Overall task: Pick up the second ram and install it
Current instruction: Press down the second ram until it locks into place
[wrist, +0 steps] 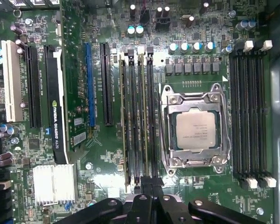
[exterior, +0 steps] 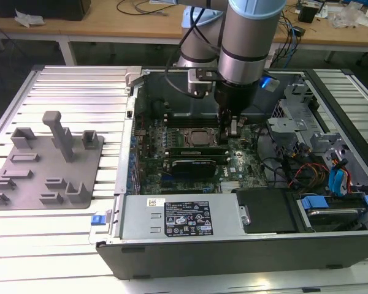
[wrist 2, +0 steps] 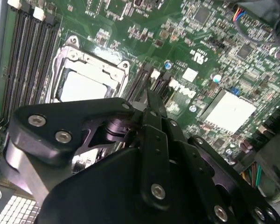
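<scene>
The second ram, a long, thin, flat green circuit-board strip [wrist: 143,116], stands on its edge in a slot just beside the square silver processor socket [wrist: 196,130], between that socket and the wide black card [wrist: 56,102]. In the exterior view the strip [exterior: 184,149] also lies close along the socket [exterior: 199,138]. From above, only its thin top edge shows, so I cannot tell if it is pushed all the way down. A strip like this is probably very light and stiff, but also easy to hurt. It can crack if bent, and the little chips on its 2 flat sides should not be squeezed hard. The best place to hold it is likely by its long top edge or its short ends, with a straight push down toward the slot. The grey arm stands straight up over the open computer case and points down next to the socket. Its black gripper [wrist: 146,181] sits low over 1 end of the strip, just beside the socket. The jaws are drawn narrow, almost together. I cannot tell if they pinch the strip or only rest on its top edge.
</scene>
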Robot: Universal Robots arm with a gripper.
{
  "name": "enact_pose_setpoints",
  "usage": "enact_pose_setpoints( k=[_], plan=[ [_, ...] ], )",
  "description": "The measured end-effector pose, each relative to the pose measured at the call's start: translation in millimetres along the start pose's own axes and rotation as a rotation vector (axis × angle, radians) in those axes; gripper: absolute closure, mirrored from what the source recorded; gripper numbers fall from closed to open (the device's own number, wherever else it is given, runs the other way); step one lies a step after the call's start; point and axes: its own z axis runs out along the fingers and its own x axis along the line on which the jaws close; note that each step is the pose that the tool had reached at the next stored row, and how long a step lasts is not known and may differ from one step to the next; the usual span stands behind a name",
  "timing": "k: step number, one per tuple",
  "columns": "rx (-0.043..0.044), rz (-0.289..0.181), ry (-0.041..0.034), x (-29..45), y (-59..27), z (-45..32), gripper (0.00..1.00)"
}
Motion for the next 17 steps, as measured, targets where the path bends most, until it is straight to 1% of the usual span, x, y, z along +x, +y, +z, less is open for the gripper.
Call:
enact_pose_setpoints(
  k=[2,3,4,5,7,8,9,12,14,17],
  plan=[
    [0.0057,0.0,-0.0012,0.6,11.7,0.1,0.92],
    [0.0096,0.0,-0.0017,0.9,19.9,0.2,0.92],
    [0.0146,0.0,-0.0017,1.5,30.3,0.0,0.92],
    [0.0179,0.0,-0.0019,1.9,37.0,0.0,0.92],
    [0.0271,0.0,-0.0024,2.9,54.9,0.0,0.92],
    [0.0299,0.0,-0.0026,3.2,60.8,0.1,0.92],
    [0.0335,0.0,-0.0028,3.7,70.7,0.3,0.92],
    [0.0377,0.0,-0.003,4.5,85.4,0.5,0.92],
    [0.0387,0.0,-0.0024,4.7,90.8,2.1,0.92],
    [0.0388,0.0,-0.0004,5.0,94.8,6.2,0.92]
  ],
)
